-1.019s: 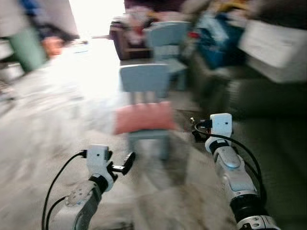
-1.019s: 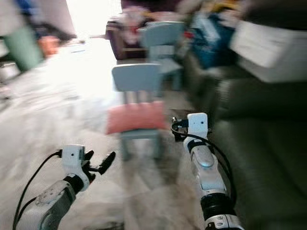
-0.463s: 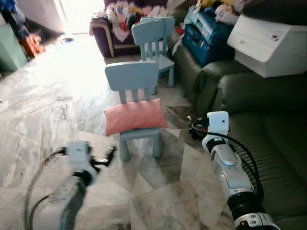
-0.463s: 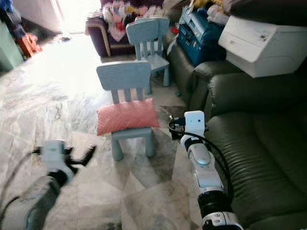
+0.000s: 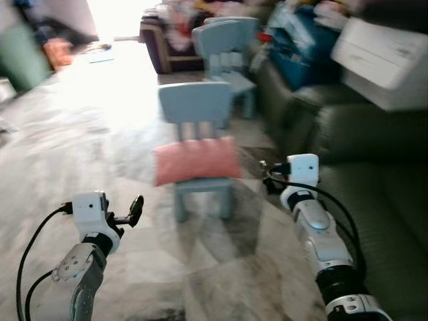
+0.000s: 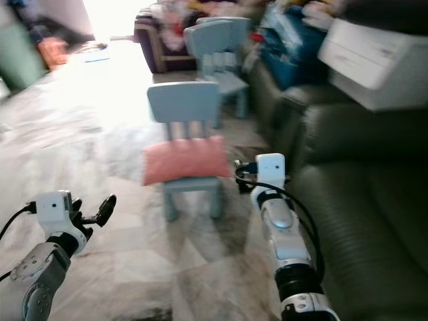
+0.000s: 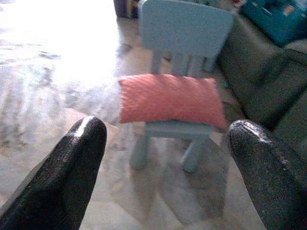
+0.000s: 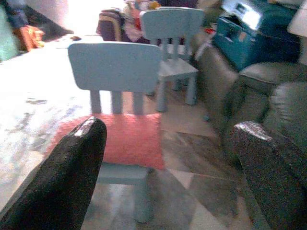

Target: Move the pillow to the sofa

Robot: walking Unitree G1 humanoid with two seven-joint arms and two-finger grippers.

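A pink pillow point(image 5: 197, 160) lies across the seat of a small light-blue chair point(image 5: 195, 103) in the middle of the marble floor. The dark green sofa point(image 5: 384, 184) runs along the right side. My left gripper point(image 5: 134, 208) hovers low at the left, open and short of the chair. The left wrist view shows the pillow point(image 7: 170, 98) between and beyond its two fingers. My right gripper point(image 5: 267, 177) is raised just right of the chair, open, with nothing in it. In the right wrist view the pillow point(image 8: 129, 139) lies ahead.
A second blue chair point(image 5: 224, 47) stands behind the first. A white box point(image 5: 388, 60) and a blue case point(image 5: 301, 47) sit on the far part of the sofa. A purple armchair point(image 5: 167, 40) heaped with clothes is at the back. Bright open floor lies to the left.
The whole picture has shifted and blurred, so the camera has moved. My left arm has swung slightly left. The pillow still lies on the chair and the right arm holds its pose.
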